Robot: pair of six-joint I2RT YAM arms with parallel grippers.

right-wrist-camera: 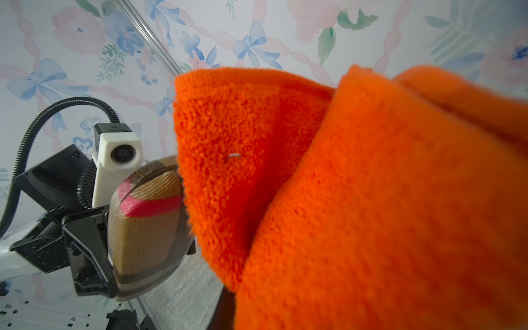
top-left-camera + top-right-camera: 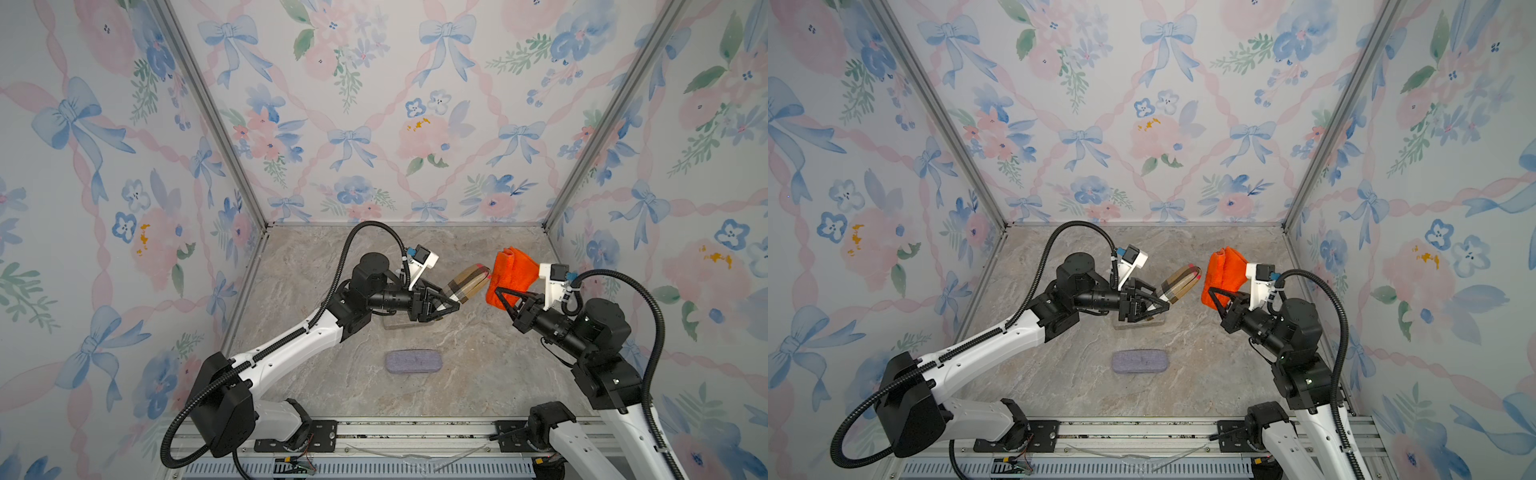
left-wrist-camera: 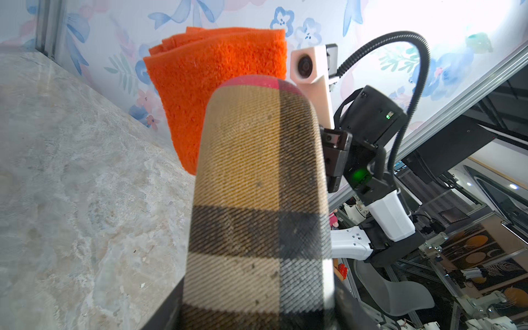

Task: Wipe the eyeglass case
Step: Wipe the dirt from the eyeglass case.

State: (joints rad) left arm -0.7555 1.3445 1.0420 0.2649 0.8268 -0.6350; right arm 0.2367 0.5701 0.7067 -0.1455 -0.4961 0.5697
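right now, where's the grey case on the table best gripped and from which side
Probably pinch the grey case across its narrow width at mid-length, coming down from above. It lies flat on the table with long sides free, and its ends are rounded, so a centred hold should stay level.

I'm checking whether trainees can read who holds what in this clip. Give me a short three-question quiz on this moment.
1. True or false: the left gripper is shut on the plaid eyeglass case, holding it in the air.
2. The right gripper holds: A) a folded orange towel; B) a sponge; C) nothing.
3. Fill in: the grey eyeglass case lies flat on the ___, in neither gripper.

Key: 1 true; 2 A; 3 table.
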